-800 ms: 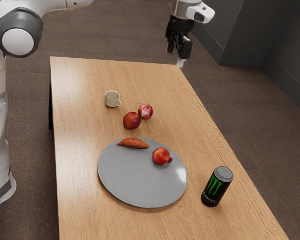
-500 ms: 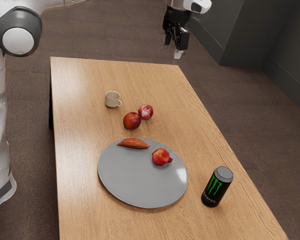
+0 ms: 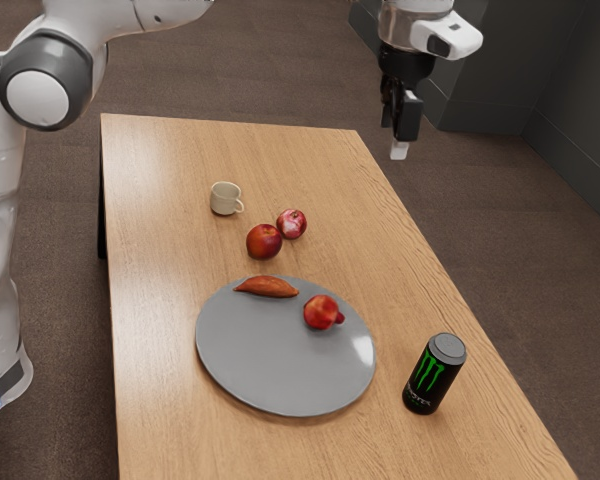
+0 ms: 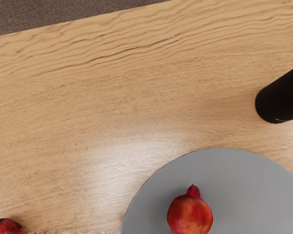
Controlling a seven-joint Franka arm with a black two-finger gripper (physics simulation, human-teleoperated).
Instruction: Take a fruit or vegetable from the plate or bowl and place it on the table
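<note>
On the grey plate (image 3: 280,375): pomegranate (image 3: 320,312), probable target, stem end toward the side with the black can (image 3: 433,375). Relative to the raised gripper (image 3: 396,140): lower, toward the exterior view's left and nearer the camera; sideways travel, then descent, likely required. Spacing of the fingers (image 3: 408,118): impossible to tell. Beside the target: sweet potato (image 3: 267,287), a possible obstacle on that flank. Beyond the plate: two red fruits (image 3: 264,241), mug (image 3: 225,198). Approach over bare worktop (image 3: 170,330) apparently unobstructed.
</note>
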